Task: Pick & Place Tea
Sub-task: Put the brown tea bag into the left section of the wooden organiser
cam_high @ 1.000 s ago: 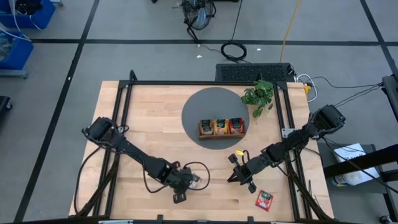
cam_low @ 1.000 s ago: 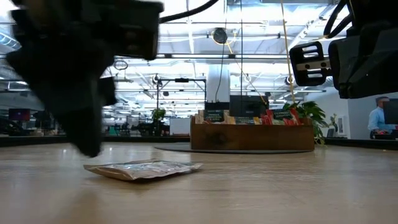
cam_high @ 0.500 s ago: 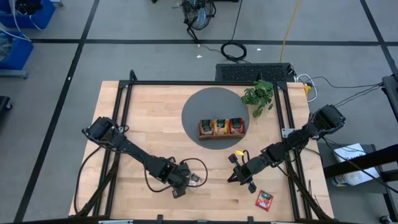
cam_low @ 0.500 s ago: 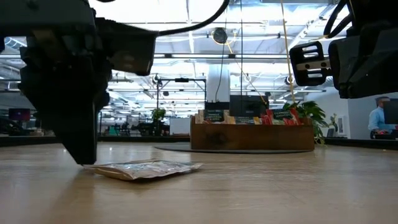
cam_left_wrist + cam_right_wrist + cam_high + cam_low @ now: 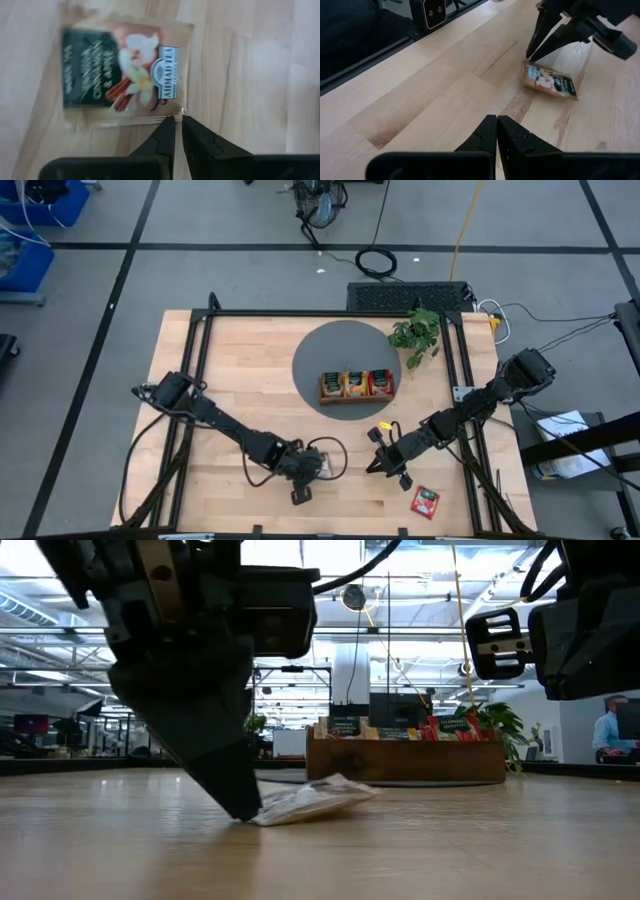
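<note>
A tea sachet (image 5: 125, 75) with a dark green label and a reddish picture lies on the wooden table near its front edge, seen also in the high view (image 5: 320, 463) and the right wrist view (image 5: 550, 82). My left gripper (image 5: 178, 119) stands slightly open at the sachet's left edge, slanting down. My right gripper (image 5: 496, 120) hangs shut above the table to the right of it (image 5: 374, 464), touching nothing. A red tea sachet (image 5: 425, 500) lies flat at the front right. More tea sachets stand in the wooden tray (image 5: 357, 385). My left gripper presses its slightly open fingertips (image 5: 243, 808) down on the sachet's left edge (image 5: 167, 118), coming from above and slanting. That edge is down on the table; the opposite end (image 5: 350, 788) is tipped up clear of the wood. Whether the edge lies between the fingers, I cannot tell.
The tray sits on a dark round mat (image 5: 330, 345) at the table's middle back, with a green plant (image 5: 415, 332) to its right. A black frame (image 5: 200, 340) runs round the table. Bare wood lies between the two grippers.
My left gripper has come down and gone a little toward the table's right edge, onto the sachet's left edge. The sachet, flat before, has slid slightly rightward and tipped, its right end rising off the table.
</note>
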Controlling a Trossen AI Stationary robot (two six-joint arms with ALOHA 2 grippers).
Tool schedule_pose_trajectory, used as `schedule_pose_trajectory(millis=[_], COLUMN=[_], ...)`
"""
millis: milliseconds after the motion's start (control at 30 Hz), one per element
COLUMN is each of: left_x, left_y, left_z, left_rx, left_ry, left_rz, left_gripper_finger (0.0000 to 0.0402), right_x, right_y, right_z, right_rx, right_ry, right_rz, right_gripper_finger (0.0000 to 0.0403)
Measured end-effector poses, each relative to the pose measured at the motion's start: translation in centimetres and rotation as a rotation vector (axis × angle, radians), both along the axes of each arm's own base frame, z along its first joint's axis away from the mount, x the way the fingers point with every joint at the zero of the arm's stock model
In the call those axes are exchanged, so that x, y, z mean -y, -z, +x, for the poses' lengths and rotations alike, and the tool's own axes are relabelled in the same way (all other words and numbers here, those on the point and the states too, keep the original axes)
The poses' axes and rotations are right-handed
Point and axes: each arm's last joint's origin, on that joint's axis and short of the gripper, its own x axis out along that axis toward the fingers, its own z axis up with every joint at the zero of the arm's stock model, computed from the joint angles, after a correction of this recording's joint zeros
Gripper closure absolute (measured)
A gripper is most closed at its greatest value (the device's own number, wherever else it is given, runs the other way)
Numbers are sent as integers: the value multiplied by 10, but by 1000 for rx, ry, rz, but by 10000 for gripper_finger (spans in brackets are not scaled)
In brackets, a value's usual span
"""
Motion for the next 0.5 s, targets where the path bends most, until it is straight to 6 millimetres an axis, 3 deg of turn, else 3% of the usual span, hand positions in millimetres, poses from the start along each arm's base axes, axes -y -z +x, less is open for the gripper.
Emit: schedule_pose_trajectory(millis=[233,500], left_x=[-3,-6], left_y=[-2,-1], left_z=[10,9], left_rx=[91,60], left_ry=[26,32], left_rz=[-22,-23], left_gripper_finger=[360,360], right_x=[0,0], right_y=[0,-1], right_z=[0,0], right_rx=[5,6], right_ry=[0,-1], right_rz=[3,5], right_gripper_finger=[399,399])
